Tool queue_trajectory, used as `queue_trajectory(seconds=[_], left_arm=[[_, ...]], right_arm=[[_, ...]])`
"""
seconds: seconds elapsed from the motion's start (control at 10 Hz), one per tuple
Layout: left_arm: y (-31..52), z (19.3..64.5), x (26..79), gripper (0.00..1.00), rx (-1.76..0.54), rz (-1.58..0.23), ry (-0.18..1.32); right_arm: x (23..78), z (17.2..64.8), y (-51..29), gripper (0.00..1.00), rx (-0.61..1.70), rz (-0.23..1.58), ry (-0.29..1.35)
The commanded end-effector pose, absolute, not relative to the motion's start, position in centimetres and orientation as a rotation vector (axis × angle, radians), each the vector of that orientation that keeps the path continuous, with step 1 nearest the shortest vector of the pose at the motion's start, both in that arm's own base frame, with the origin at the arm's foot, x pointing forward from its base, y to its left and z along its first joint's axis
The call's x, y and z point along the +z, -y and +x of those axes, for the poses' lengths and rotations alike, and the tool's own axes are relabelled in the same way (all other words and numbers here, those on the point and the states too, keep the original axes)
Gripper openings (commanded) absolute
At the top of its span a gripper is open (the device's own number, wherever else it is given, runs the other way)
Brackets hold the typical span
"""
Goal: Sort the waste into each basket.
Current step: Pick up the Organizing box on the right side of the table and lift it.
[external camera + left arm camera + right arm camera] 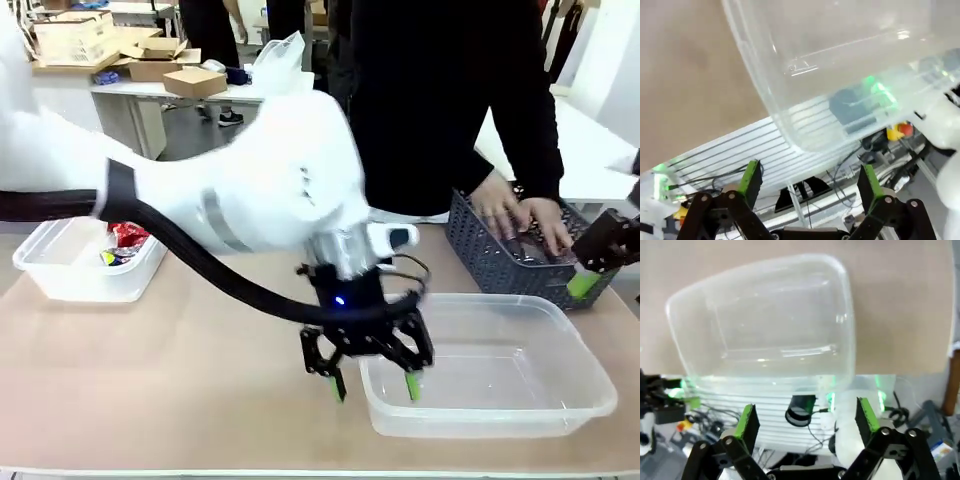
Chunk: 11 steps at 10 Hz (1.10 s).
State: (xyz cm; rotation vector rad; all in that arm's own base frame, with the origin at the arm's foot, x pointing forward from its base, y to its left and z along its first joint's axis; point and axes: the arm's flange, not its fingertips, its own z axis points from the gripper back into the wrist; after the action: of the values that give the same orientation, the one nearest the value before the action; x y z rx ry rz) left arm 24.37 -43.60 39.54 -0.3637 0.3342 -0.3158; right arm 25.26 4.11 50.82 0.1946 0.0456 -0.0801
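Now the left gripper (376, 385), jaws spread and empty, straddles the near rim of the right basket (480, 418), while bright packets (128, 238) lie in the left basket (70, 285). The right gripper (807, 419), also spread and empty, is moving as a person's hands (545, 225) reach into the dark lattice basket (480, 262).

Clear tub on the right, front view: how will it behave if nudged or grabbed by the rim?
Probably light: the clear tub looks thin-walled and empty, so a nudge would likely slide it across the table, not tip it, being low and wide. Its rim may flex if the open left end effector pinches it.
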Motion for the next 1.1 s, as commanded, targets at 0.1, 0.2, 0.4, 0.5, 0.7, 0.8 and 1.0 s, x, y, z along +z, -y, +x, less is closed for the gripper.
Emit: queue_trajectory(seconds=[0.1,0.2,0.4,0.5,0.7,0.8,1.0], left_arm=[[45.5,26.9,37.1,1.00,-0.165,-0.256,-0.326],[45.4,27.3,36.8,1.00,-0.133,-0.246,-0.311],[44.7,27.2,37.7,1.00,-0.156,-0.278,-0.270],[44.0,26.8,38.9,1.00,-0.174,-0.314,-0.213],[44.5,28.0,36.5,1.00,-0.145,-0.268,-0.308],[44.6,27.9,37.9,1.00,-0.152,-0.286,-0.270],[44.9,28.9,38.2,1.00,-0.119,-0.286,-0.183]], right_arm=[[37.1,22.9,-7.7,1.00,-0.026,0.127,-0.161],[34.9,22.4,-7.9,1.00,-0.007,0.060,-0.191],[34.4,21.5,-5.2,1.00,-0.072,0.060,-0.169],[36.0,21.4,-3.7,1.00,-0.147,0.104,-0.144],[42.3,30.2,-8.8,1.00,-0.013,0.067,-0.224],[42.5,30.6,-7.3,1.00,-0.064,0.081,-0.209],[40.6,31.1,-4.6,1.00,-0.098,-0.044,-0.214]])
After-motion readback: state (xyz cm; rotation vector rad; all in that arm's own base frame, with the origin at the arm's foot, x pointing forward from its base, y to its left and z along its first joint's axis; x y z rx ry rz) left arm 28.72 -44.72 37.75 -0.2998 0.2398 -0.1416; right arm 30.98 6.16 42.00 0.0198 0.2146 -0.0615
